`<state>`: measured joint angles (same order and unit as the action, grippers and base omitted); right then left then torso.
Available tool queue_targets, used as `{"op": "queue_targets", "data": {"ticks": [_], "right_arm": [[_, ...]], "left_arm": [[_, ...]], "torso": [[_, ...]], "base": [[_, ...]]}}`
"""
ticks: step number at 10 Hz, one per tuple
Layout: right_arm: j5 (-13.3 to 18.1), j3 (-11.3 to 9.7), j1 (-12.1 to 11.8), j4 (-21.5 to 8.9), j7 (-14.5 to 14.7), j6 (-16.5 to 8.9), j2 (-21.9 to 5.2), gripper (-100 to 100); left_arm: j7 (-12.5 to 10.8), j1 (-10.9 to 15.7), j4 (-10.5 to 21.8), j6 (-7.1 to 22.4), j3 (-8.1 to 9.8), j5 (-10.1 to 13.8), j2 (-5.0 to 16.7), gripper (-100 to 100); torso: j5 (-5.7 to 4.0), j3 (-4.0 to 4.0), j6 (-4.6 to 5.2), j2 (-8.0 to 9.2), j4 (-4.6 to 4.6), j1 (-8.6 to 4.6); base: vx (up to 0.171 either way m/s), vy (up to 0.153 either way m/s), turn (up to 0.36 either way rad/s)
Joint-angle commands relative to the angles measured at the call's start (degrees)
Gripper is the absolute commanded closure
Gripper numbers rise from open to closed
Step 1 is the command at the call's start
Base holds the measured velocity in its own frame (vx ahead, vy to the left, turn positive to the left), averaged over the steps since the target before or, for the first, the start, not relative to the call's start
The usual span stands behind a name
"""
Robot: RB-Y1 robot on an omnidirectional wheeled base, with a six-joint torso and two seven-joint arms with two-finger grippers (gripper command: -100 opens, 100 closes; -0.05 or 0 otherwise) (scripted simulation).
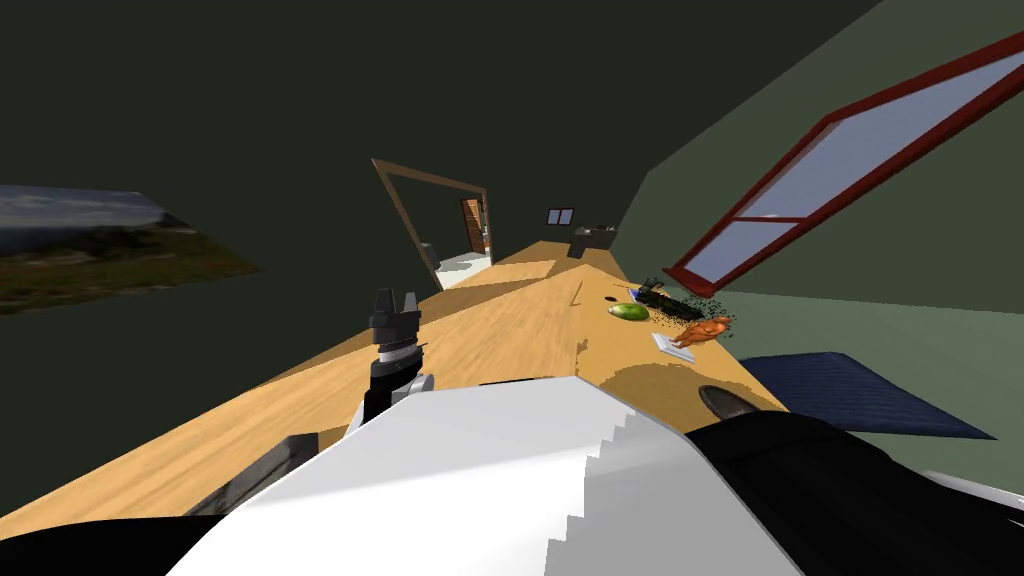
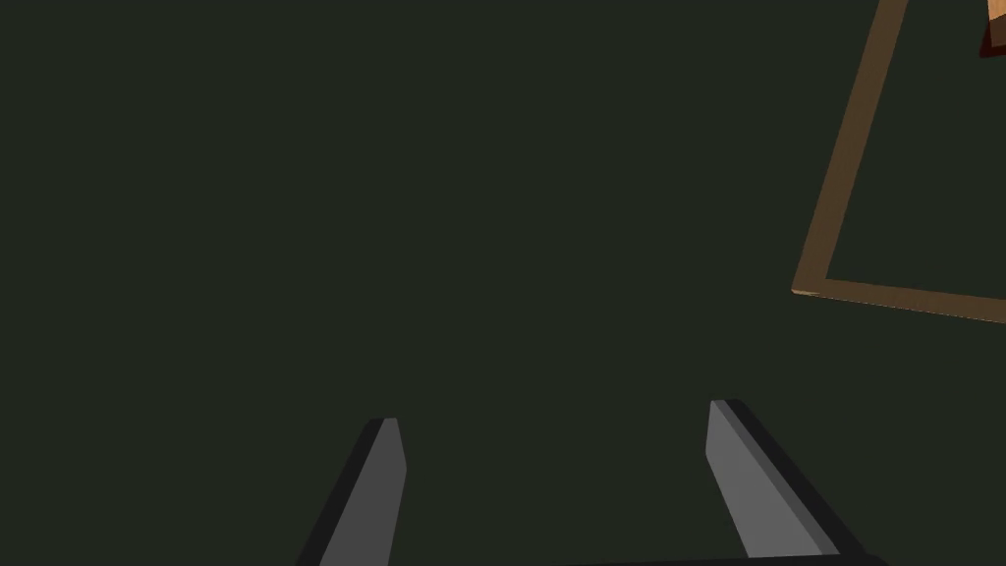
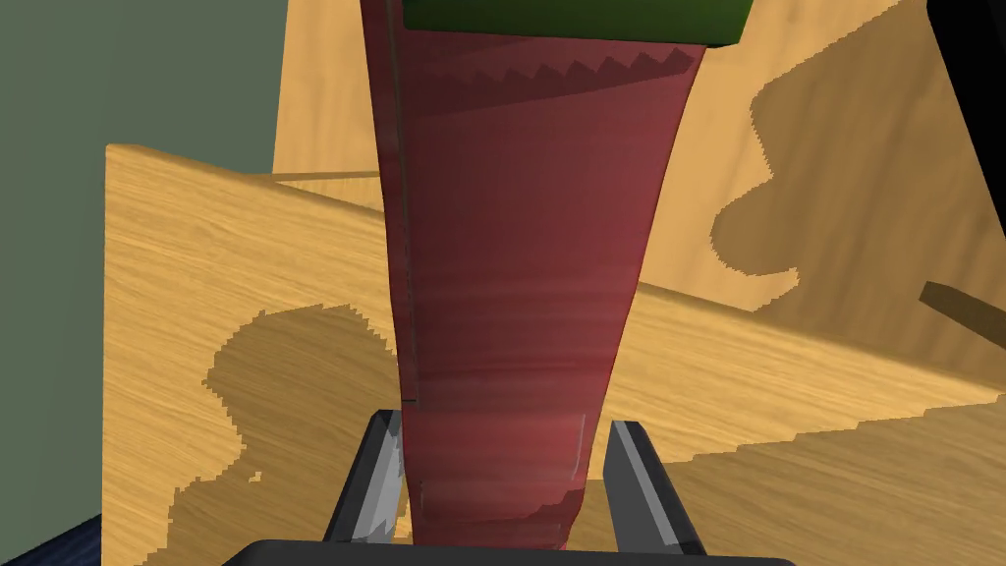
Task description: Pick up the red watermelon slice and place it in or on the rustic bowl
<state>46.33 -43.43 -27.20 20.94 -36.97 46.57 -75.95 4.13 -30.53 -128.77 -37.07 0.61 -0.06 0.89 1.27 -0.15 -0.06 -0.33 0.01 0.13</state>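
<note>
1 red watermelon slice (image 3: 530, 246) pinched in right end effector (image 3: 506, 424), wooden surface (image 3: 196, 295) behind, left end effector (image 2: 555, 413) spread

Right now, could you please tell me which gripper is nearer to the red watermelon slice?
Right. The right gripper is shut on the watermelon slice, its fingers pressing the slice's sides. The left gripper stands open and empty, apart from it.

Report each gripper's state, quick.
Left gripper: open, jaws apart, holding nothing.
Right gripper: closed on the red watermelon slice.
</note>
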Motion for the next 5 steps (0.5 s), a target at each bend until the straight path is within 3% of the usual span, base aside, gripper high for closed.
{"op": "queue_targets", "data": {"ticks": [1, 2, 3, 5], "right_arm": [[0.33, 0.62, 0.74, -0.92, -2.86, 1.30, 0.10, 100], [0.33, 0.62, 0.74, -0.92, -4.10, 1.30, 0.10, 100], [0.33, 0.62, 0.74, -0.92, -4.70, 1.30, 0.10, 100], [0.47, 1.21, 1.34, -1.28, -8.11, 2.24, 0.01, 100]], "left_arm": [[0.00, 0.00, 0.00, 0.00, 0.00, 0.00, 0.00, 0], [0.00, 0.02, 0.00, 0.00, 0.00, 0.00, 0.00, 0], [0.00, 0.00, 0.00, 0.00, 0.00, 0.00, 0.00, 0], [0.00, 0.01, 0.00, 0.00, 0.00, 0.00, 0.00, 0]], "torso": [[0.00, 0.00, 0.00, 0.00, 0.00, 0.00], [0.04, 0.07, -0.13, 0.13, 0.03, -0.12], [0.02, 0.03, -0.01, 0.04, 0.02, -0.07], [0.14, -0.05, -0.13, -0.08, -0.01, 0.09]], "base": [[-0.229, -0.078, 0.319], [-0.185, -0.063, 0.246], [-0.071, -0.021, 0.007], [-0.174, -0.041, 0.269]]}}
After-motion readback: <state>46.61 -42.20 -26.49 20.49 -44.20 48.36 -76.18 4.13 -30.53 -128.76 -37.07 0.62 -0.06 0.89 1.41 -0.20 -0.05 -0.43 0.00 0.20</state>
